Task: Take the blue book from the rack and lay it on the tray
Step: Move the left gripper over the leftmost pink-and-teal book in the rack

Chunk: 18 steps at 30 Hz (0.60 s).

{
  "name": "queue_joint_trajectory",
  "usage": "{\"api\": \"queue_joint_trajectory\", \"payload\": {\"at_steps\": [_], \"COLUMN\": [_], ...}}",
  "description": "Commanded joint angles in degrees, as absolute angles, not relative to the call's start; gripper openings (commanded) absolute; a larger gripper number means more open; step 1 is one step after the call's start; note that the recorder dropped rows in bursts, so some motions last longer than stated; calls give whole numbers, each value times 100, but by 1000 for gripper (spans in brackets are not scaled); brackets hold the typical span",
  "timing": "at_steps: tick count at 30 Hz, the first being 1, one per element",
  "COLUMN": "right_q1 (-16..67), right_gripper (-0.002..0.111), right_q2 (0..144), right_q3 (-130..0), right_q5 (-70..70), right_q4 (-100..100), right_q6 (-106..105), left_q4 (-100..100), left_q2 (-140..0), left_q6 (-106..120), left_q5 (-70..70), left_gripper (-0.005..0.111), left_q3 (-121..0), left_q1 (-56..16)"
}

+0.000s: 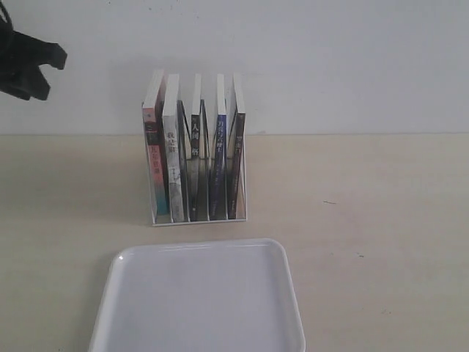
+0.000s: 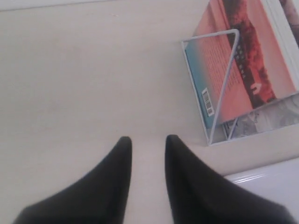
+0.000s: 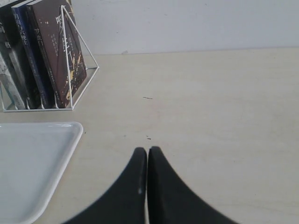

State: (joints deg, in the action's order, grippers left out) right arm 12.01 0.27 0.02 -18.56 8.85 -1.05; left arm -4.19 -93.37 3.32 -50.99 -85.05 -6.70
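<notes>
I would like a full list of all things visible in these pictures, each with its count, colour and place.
rack: 1, white wire, on the table, behind the tray
pink-and-teal book: 1, rack's left end
grey-white book: 1, second slot
black-spined book: 1, middle slot
blue book: 1, dark blue spine, fourth slot
dark book: 1, rack's right end
tray: 1, white, in front of the rack
table: 1, pale beige
wall: 1, white, behind
left gripper: 1, black, open, left of the rack
right gripper: 1, black, shut, right of the tray

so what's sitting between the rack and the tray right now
Nothing. Only a narrow bare strip of tabletop separates the rack from the tray. The exterior view shows it best.
</notes>
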Motion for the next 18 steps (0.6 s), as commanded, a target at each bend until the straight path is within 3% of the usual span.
{"api": "queue_joint_trajectory", "payload": {"at_steps": [1,18], "right_q1": [1195,1195], "right_gripper": [0,0], "right_q2": [0,0], "right_q3": [0,0], "right_q5": [-1783,-1783], "right_q4": [850,850], "right_q6": [-121,-121], "left_q4": [-632,-699], "left_q2": [-9796,-10604], "left_q6": [487,405], "left_q5": [-5543,-4879], "left_gripper": [40,43], "left_q3": [-9175,-10189], "left_q1": [-899,-1738]}}
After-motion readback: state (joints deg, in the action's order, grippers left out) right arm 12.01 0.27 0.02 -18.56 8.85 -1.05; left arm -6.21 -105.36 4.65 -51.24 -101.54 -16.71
